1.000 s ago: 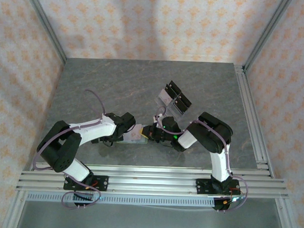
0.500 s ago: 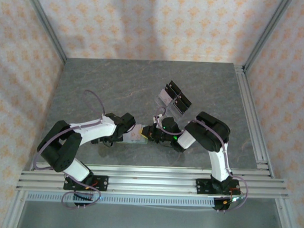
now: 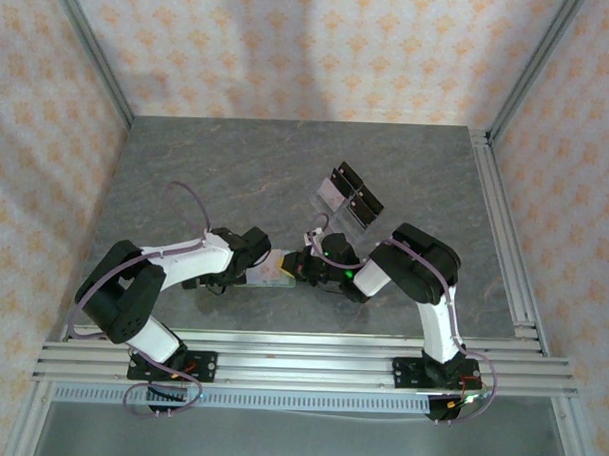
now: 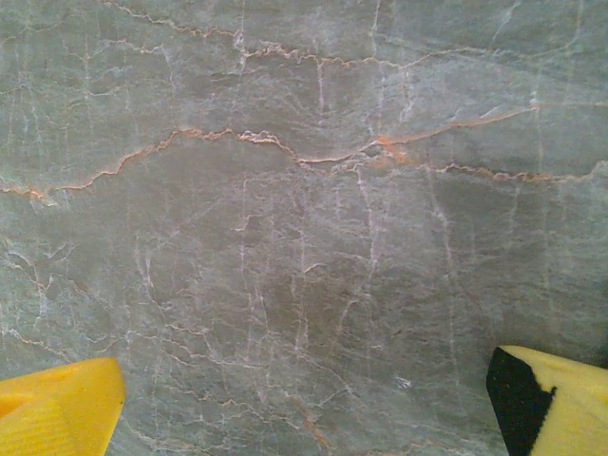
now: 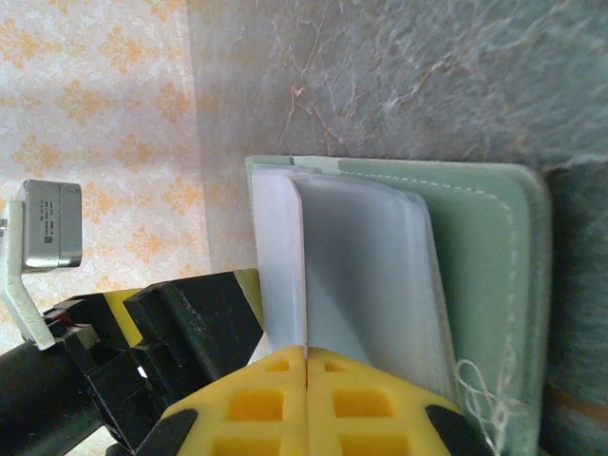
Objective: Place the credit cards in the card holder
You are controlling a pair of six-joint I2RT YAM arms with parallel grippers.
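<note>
From above: left tool [image 3: 264,260] and right tool [image 3: 302,266] nose to nose at the near middle of the worktop [image 3: 186,174], with the card holder [image 3: 274,274] lying flat between them as a small pale patch. Too small here to tell jaws or leaves apart. Clear rack [image 3: 348,196] with black pieces standing apart, further back, touched by neither arm.

From the left wrist: yellow fingers [image 4: 57,408] spread wide at the two lower corners, nothing between them but bare veined stone. Gripping nothing.

From the right wrist: yellow fingers pressed together, seam closed, at the near edge of a clear plastic leaf of the open sage-green holder, stitched border showing on the right. Leaf pinched or only touched: impossible to tell. Black-and-yellow left tool just beside the holder's left edge.

Step in hand, by judgement: opening the holder's plastic leaves, no card brought yet. Next move, probably: let go of the leaf, keep the holder from sliding (likely a job for the wide left tool, as a stop), then take hold again to go on opening the leaves.
</note>
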